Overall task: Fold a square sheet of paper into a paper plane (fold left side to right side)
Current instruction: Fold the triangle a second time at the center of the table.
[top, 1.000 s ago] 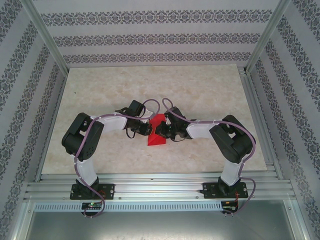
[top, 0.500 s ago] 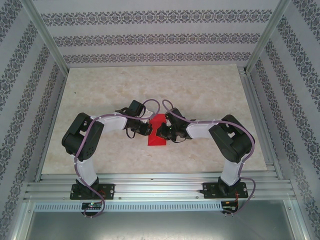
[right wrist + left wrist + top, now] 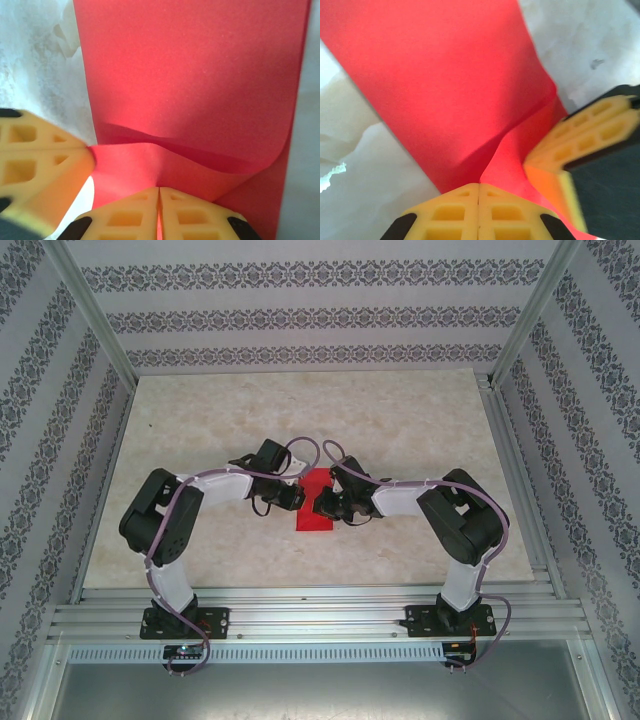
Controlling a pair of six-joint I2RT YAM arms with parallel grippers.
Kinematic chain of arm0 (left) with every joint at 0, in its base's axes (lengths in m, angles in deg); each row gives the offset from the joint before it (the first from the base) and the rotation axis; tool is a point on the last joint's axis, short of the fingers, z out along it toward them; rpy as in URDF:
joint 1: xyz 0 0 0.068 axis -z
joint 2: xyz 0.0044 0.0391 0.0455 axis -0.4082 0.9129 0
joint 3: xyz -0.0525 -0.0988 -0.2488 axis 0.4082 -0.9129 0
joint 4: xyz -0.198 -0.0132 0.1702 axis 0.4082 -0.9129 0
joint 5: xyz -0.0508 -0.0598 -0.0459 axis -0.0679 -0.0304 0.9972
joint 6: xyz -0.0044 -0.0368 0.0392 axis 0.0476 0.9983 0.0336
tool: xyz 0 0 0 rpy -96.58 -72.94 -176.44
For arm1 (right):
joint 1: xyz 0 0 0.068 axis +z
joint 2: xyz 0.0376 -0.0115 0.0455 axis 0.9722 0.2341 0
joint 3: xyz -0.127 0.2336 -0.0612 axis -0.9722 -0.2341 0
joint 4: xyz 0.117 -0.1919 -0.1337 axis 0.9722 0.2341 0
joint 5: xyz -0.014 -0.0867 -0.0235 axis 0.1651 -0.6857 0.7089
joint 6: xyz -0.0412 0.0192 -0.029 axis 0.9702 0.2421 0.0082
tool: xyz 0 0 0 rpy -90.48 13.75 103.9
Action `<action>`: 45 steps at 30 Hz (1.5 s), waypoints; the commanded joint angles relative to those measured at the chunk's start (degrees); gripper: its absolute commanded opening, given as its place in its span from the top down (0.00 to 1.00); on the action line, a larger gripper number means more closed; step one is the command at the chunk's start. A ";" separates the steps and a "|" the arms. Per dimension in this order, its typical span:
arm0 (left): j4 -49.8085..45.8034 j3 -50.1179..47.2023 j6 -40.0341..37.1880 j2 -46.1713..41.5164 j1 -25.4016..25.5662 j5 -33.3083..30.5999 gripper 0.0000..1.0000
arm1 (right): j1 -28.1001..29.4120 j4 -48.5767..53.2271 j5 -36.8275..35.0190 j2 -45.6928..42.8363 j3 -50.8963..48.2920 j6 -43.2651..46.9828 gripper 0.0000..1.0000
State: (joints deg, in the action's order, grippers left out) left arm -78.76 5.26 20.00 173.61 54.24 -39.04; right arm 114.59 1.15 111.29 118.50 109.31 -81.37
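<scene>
At the left of the overhead view, the left arm [image 3: 165, 525] is bent inward from its base at the near edge of the pale marbled table [image 3: 200, 430], and the left gripper [image 3: 296, 500] is brought against the left edge of the paper plane [image 3: 313, 522]. In the left wrist view its yellow pads [image 3: 447, 217] are seen pressed together with no gap. A raised ridge of the red sheet is drawn straight into their tips, so the paper is judged to be pinched there. The paper plane is found near the middle of the table, between the two grippers, as a narrow red strip running away from the arms. The part nearest the grippers is lifted and buckled rather than laid flat. On its right side the right gripper [image 3: 321, 507] is set against it, just beside the left one. In the right wrist view its pads [image 3: 125, 220] are likewise closed tight, and a soft curled fold of the red sheet is caught at their tips. The right arm [image 3: 465, 525] is bent inward from its base at the right.
</scene>
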 commanded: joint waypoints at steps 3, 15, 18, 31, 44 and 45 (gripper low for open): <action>-3.11 3.05 1.69 -6.30 -0.84 -0.94 0.81 | 0.33 8.16 -2.73 3.53 -1.51 1.88 0.90; 5.25 -6.01 11.61 -14.97 0.18 10.06 0.78 | 1.22 8.45 -2.86 4.06 -0.32 2.18 0.90; 10.24 -9.54 16.90 -14.82 0.84 12.81 0.80 | 1.25 8.49 -2.84 4.15 -0.15 2.18 0.90; 10.76 -12.60 21.65 -9.09 2.04 13.23 0.84 | 1.41 8.47 -2.88 4.20 -0.05 2.17 0.90; 7.97 -11.05 20.24 -4.45 4.02 10.50 0.84 | 1.40 8.86 -2.81 4.15 0.12 2.41 0.90; 7.74 -11.19 20.07 -4.37 4.16 10.23 0.84 | 1.44 8.85 -2.94 4.14 0.12 2.34 0.90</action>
State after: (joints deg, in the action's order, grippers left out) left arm -69.93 -7.18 40.87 168.52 57.56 -27.74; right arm 114.70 3.30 111.42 119.07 110.81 -80.71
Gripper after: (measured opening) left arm 0.161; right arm 0.101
